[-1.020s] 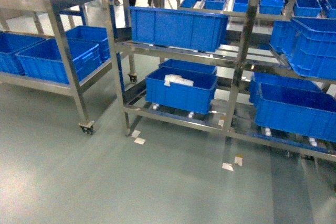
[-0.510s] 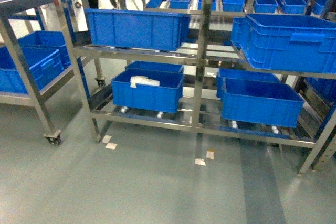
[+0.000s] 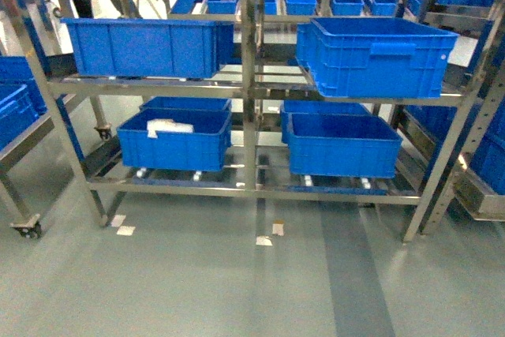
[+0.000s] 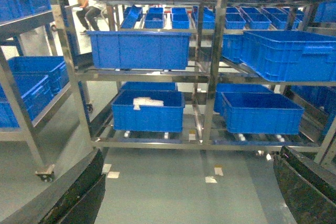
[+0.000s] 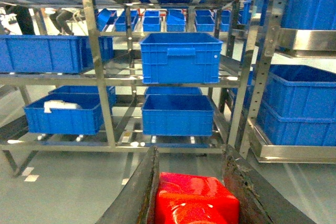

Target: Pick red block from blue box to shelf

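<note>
Your right pincer (image 5: 191, 182) is clamped on the red block (image 5: 195, 200), so the pick looks done. The left pincer (image 4: 189, 192) hangs apart, empty. What remains is reaching the shelf (image 3: 249, 84) ahead and setting the block down.

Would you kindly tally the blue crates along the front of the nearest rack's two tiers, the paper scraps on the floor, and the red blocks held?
Front-row blue crates: 4
Paper scraps: 4
Red block: 1
Total: 9
</note>
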Controlling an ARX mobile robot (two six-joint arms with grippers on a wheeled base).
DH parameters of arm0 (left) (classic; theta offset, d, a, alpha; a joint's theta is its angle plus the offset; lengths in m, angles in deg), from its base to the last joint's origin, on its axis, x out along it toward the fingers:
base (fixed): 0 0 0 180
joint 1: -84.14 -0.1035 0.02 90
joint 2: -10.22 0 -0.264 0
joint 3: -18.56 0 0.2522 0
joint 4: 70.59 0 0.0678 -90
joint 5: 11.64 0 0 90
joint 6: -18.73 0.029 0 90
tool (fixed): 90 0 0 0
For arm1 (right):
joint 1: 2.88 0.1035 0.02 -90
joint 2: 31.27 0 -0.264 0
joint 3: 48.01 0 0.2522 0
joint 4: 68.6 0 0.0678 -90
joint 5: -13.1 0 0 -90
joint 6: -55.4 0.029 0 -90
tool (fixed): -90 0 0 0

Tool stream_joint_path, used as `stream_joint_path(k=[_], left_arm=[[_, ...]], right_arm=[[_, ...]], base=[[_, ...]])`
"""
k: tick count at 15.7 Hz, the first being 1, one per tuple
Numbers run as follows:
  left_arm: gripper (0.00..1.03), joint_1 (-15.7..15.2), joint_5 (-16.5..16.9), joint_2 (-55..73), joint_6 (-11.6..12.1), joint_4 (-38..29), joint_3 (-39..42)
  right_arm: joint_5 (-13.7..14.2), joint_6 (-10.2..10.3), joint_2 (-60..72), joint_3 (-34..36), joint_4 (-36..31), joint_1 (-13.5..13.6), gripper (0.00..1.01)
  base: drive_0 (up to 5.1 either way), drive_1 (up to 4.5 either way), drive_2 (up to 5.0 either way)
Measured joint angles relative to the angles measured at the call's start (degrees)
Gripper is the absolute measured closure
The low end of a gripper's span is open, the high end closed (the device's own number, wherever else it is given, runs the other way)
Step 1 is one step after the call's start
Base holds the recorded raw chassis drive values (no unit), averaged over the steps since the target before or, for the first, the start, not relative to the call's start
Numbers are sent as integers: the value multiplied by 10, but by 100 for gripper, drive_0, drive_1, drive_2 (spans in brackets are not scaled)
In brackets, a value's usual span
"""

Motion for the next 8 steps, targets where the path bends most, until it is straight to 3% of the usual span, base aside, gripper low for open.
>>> stream_joint_path(k=[8], left_arm=[[5, 0, 0, 0, 0, 0, 0]], right_arm=[[0, 0, 0, 0, 0, 0, 72]], base=[[-184, -184, -184]])
